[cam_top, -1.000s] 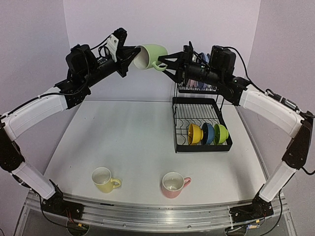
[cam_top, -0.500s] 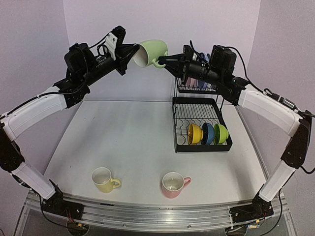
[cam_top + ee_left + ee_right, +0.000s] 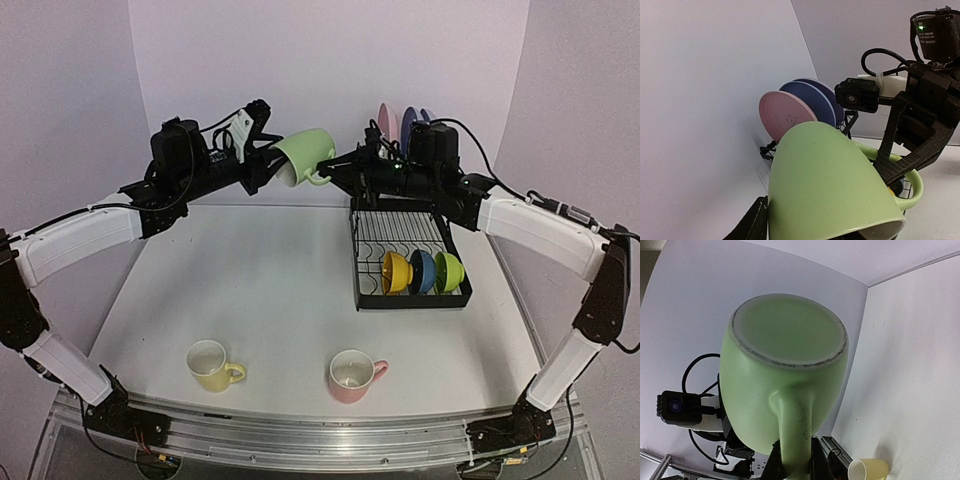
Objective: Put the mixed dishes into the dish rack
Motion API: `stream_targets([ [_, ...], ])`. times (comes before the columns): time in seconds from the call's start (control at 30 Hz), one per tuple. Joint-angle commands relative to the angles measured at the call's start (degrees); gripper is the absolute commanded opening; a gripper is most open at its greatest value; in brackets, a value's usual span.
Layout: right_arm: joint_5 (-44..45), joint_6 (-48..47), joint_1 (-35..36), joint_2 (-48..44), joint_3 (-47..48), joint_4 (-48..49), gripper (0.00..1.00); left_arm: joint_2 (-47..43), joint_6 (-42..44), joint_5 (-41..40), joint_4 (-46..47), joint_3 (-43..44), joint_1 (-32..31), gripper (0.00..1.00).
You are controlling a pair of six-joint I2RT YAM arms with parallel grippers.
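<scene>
Pale green ceramic mug: sideways, mouth facing away from black wire dish rack; right claw clenched on handle; left claw state unclear.

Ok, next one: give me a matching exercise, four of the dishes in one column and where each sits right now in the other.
Things:
1. pale green ceramic mug
2. yellow ceramic mug
3. pink ceramic plate
4. green ceramic bowl

Places:
a. standing on edge at the top of the black wire dish rack
b. in mid-air, handle pinched by the right gripper
c. upright on the white table, near its front edge
d. tipped on edge in the rack's lower tray

Pairs: 1-b, 2-c, 3-a, 4-d
</scene>
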Motion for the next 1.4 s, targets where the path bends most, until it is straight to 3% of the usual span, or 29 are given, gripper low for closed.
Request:
stream_targets([
  [0.0,2.27,-3.88,1.27,-3.37,-0.06,3.91,0.00,-1.19,1.53,3.64,1.35,-0.26,-0.75,0.42],
  [0.2,9.23,-9.73,1.29,-6.48,-1.42,-4.45,0.00,-2.43,6.53,7.54,-4.23,-2.35,-0.59,0.73],
  [0.37,11.40,-12.17,1.23,-7.31,-1.76,-8.86,0.00,-3.04,8.64,9.69,-7.96,-3.13,-0.59,0.84],
  [0.6,14.83,-16.63,1.25,-7.74,-1.15,-14.54,0.00,-3.82,8.61,14.03,-10.98,-1.60,-0.59,0.88],
  [0.8,17.45,-26.22,1.24,-6.97,2.05,-22.26,0.00,-4.85,5.51,14.18,-11.43,-1.10,-0.59,0.88],
  [1.0,24.03,-48.12,1.22,-5.68,4.56,-34.23,0.00,-5.39,2.36,11.07,-12.82,0.49,-0.59,0.89],
  [1.17,27.09,-67.97,1.14,-4.32,2.45,-35.42,0.00,-6.34,1.45,8.19,-13.35,0.00,-0.50,0.89],
  [1.37,26.54,-80.17,-1.86,-0.08,3.46,-34.90,0.00,-7.30,1.38,5.95,-14.65,-1.03,-0.42,0.89],
])
